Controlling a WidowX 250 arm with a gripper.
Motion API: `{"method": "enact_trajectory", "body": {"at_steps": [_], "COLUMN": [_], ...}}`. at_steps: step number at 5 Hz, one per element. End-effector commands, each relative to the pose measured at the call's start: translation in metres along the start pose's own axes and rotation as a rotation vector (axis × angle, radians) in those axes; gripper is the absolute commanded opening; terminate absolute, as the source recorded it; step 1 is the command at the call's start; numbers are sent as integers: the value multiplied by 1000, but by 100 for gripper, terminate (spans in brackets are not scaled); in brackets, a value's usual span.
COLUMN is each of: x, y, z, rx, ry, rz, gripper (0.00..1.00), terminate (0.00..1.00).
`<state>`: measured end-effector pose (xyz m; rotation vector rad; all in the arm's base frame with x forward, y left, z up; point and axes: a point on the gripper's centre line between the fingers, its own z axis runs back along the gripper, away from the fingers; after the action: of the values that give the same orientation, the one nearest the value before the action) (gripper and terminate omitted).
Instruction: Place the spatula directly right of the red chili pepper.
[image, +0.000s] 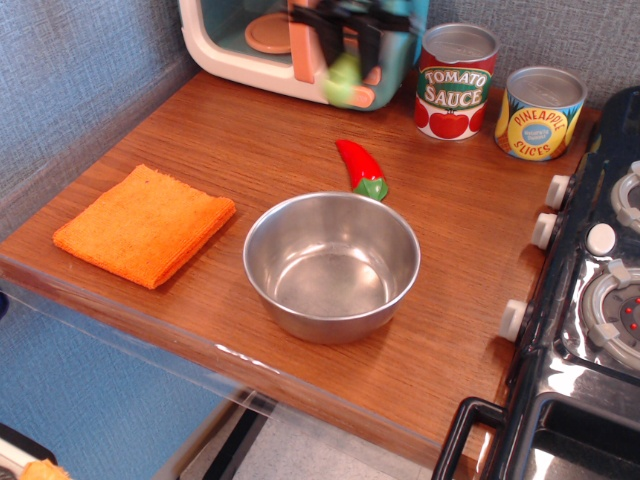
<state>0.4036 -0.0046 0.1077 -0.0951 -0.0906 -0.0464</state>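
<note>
Currently the tool (352, 40) sits at the top edge of the view, in front of the toy microwave (300, 45), blurred. It's clamped on the spatula (343, 80): the light-green handle hangs out below the jaws, and the blade isn't visible, so it's presumably up inside the grip. The spatula is in the air, well clear of the desk (250, 150).

Key relation: the red chili pepper (361, 167) lies on the desk nearly straight below the tool in this view, i.e. toward the camera and a touch right. Its long axis runs diagonally, red tip up-left, green stem cap down-right, almost touching the rim of the steel bowl (332, 262).

The target spot is the bare wood right of the pepper, between it and the stove knobs (545, 230), with the tomato sauce can (456, 80) and pineapple can (540, 112) behind. So my read is the next move goes forward and right, then down. The spatula's axis looks roughly vertical now, but the blur makes that uncertain.

The bowl rim crowds the pepper's stem end, so the drop should stay level with the pepper and not drift toward the bowl.
</note>
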Motion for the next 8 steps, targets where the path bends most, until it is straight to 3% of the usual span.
{"method": "enact_trajectory", "body": {"at_steps": [1, 2, 3, 4, 5, 7, 8], "x": [-10, 4, 12, 11, 11, -1, 0], "y": [-93, -89, -77, -51, -29, -31, -39], "z": [-17, -32, -38, -45, -55, -94, -100], "rx": [62, 42, 49, 86, 82, 85, 57], "ry": [-40, -83, -112, -117, -97, -5, 10], "rz": [-33, 119, 187, 233, 262, 199, 161], "gripper": [0, 0, 0, 0, 0, 0, 0], "terminate": [0, 0, 0, 0, 0, 0, 0]}}
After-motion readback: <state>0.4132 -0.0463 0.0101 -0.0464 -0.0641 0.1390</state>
